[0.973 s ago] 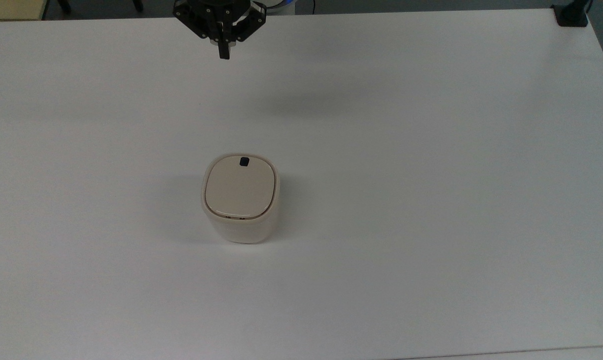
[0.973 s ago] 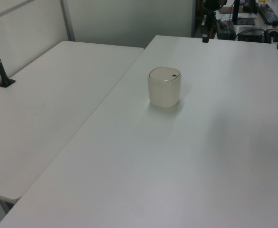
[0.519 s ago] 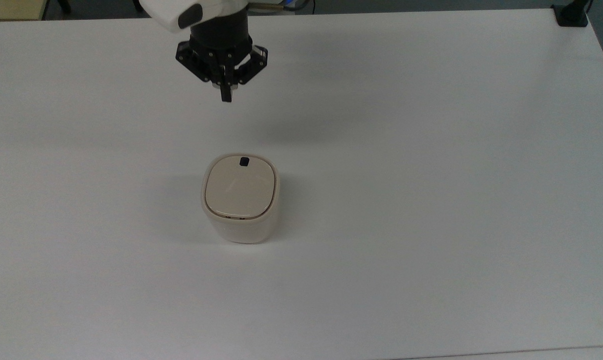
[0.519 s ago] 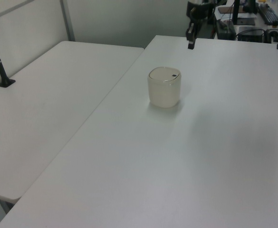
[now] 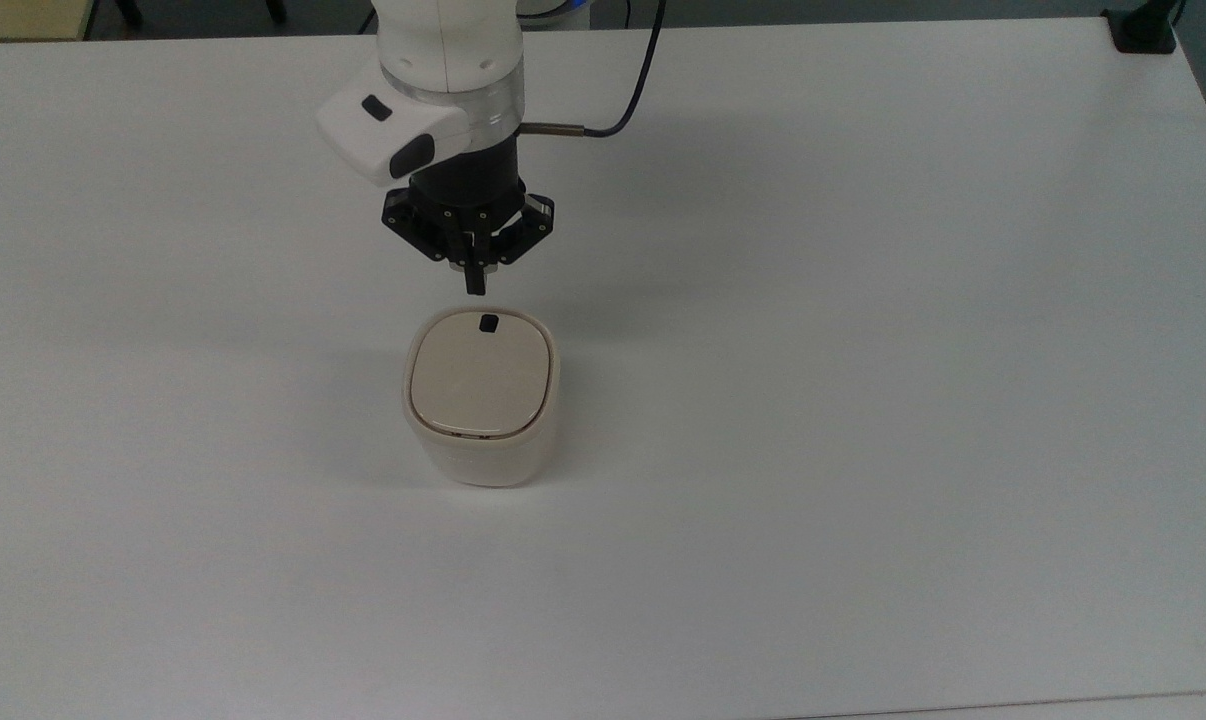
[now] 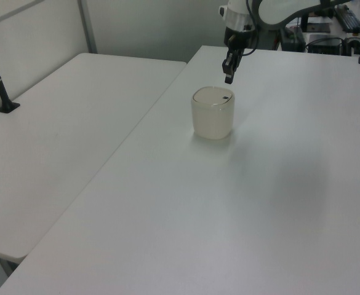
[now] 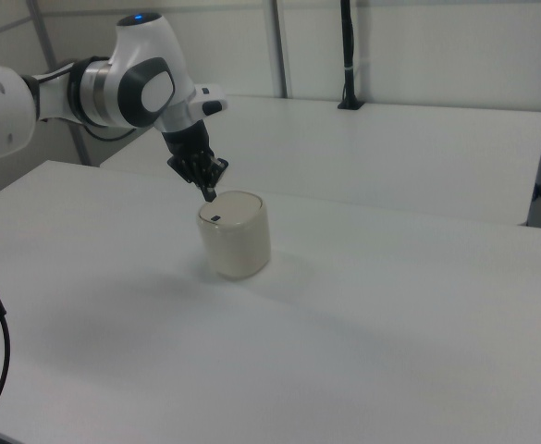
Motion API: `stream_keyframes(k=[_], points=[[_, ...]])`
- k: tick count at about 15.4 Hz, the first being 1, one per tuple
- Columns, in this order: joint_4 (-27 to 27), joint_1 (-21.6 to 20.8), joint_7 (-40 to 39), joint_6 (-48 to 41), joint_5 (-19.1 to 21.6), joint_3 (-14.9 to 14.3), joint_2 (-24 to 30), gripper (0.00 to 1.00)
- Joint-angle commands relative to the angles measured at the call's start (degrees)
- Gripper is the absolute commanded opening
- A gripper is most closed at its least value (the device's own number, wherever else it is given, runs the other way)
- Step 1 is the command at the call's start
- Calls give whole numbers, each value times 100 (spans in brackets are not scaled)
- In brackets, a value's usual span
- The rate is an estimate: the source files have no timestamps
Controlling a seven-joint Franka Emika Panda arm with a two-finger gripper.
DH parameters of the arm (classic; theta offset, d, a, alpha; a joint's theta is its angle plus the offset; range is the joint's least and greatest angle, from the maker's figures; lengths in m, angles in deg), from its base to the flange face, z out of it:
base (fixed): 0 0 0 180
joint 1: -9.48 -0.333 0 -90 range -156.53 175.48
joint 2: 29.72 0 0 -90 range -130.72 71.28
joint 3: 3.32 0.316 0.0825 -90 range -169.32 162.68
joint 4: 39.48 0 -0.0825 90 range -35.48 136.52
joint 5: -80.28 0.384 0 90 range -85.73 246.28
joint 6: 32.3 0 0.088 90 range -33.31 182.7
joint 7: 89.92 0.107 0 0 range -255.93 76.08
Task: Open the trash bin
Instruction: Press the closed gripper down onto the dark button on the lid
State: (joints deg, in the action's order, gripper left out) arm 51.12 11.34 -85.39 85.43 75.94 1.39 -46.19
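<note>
Table (image 5: 863, 400): white, wide, fills most of my top view; second white table (image 6: 63, 135) butts up on the left view's left. Black post (image 7: 347, 55) stands on far table in right view.

Arm (image 5: 448, 60): white Panda, comes in from top view's upper edge, wrist w/ dark cable (image 5: 633, 90) looping off to the top view's right.

Trash bin (image 5: 481, 395): cream-beige, rounded-square, upright on table approx. mid-scene, a bit toward the top view's left. Lid (image 5: 479, 372) flat, seated flush, closed. Same bin seen in left view (image 6: 213, 114) and right view (image 7: 234, 236).

Gripper (image 5: 474, 283): black, pointing down, fingers pressed together into one tip, nothing between them. I see it just beyond bin's far edge in top view, above lid level, not touching, per left view (image 6: 228, 77) and right view (image 7: 210, 194).

Button (image 5: 488, 323): small black square on lid, near edge closest to gripper tip.
</note>
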Motion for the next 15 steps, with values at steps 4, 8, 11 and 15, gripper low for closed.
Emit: stream_keyframes(k=[4, 8, 11, 15], points=[[10, -151, 434, 461, -6, 4, -348, 0], [10, -142, 434, 470, -50, 4, -480, 0], [19, -134, 434, 461, -50, -5, -498, 0], [2, -125, 434, 435, -50, -14, -515, 0]])
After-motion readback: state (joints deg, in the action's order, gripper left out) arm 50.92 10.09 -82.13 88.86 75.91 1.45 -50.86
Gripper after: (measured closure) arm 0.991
